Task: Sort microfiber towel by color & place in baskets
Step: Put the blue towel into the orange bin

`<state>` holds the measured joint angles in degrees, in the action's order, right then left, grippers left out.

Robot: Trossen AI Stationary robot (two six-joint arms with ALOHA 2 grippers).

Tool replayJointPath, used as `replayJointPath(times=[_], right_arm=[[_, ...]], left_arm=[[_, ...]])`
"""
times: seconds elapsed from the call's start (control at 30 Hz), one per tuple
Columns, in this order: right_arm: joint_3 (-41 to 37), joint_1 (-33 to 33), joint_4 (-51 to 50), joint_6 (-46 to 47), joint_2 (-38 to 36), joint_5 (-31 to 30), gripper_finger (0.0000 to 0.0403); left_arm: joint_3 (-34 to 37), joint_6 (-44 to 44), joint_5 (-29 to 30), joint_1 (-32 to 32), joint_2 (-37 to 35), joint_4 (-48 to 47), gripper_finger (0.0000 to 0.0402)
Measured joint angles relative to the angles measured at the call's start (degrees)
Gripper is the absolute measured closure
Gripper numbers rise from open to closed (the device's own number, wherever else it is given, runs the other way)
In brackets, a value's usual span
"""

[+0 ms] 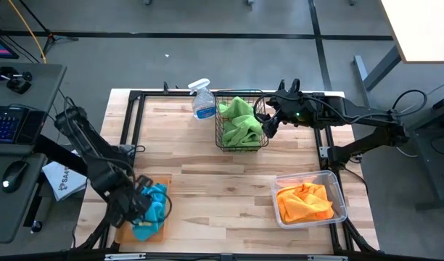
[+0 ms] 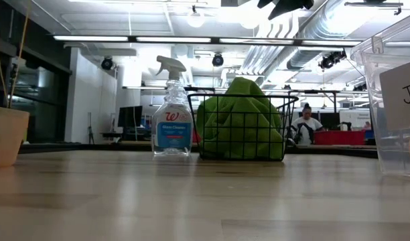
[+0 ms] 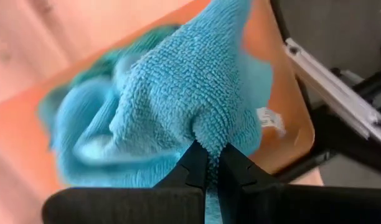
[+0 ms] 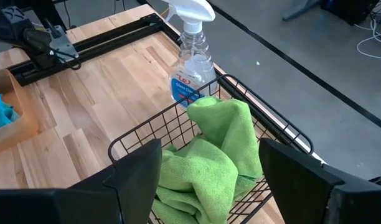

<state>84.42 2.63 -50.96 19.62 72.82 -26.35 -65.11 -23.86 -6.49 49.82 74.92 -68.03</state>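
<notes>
High view | left hand (image 1: 138, 205) pinched narrow on turquoise microfiber towel (image 1: 151, 209) over orange-brown bin (image 1: 124, 233) at the surface's near-left corner, apparently delivering blue there | right hand (image 1: 264, 120) spread wide, empty, beside black wire basket (image 1: 240, 142) holding lime green towels (image 1: 240, 119) | orange towels (image 1: 304, 201) fill clear plastic bin (image 1: 338, 188), near-right.

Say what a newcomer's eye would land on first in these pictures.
Three bright colours: green towels heaped in the wire basket at the table's far edge, orange towels in the clear bin near right, a blue towel in the orange-brown bin near left. The left end effector pinches the blue towel.
</notes>
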Motion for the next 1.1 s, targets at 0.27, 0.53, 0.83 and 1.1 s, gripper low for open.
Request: replayJointPath(times=[0.27,0.53,0.83,1.1], right_arm=[[0.00,0.00,0.00,0.11,0.00,0.04,0.0134],[0.00,0.00,-0.02,1.07,0.00,0.20,0.0134],[0.00,0.00,-0.04,1.09,0.00,0.20,0.0134],[0.00,0.00,0.11,1.33,0.00,0.17,0.0134]], left_arm=[[9.77,-0.02,-1.89,0.66,4.83,11.46,0.0401],[19.33,-1.42,-4.15,0.44,6.18,20.35,0.0401],[20.13,-8.77,-5.12,-1.06,5.58,21.86,0.0385],[17.54,-8.93,-5.45,-3.92,2.22,20.94,0.0335]])
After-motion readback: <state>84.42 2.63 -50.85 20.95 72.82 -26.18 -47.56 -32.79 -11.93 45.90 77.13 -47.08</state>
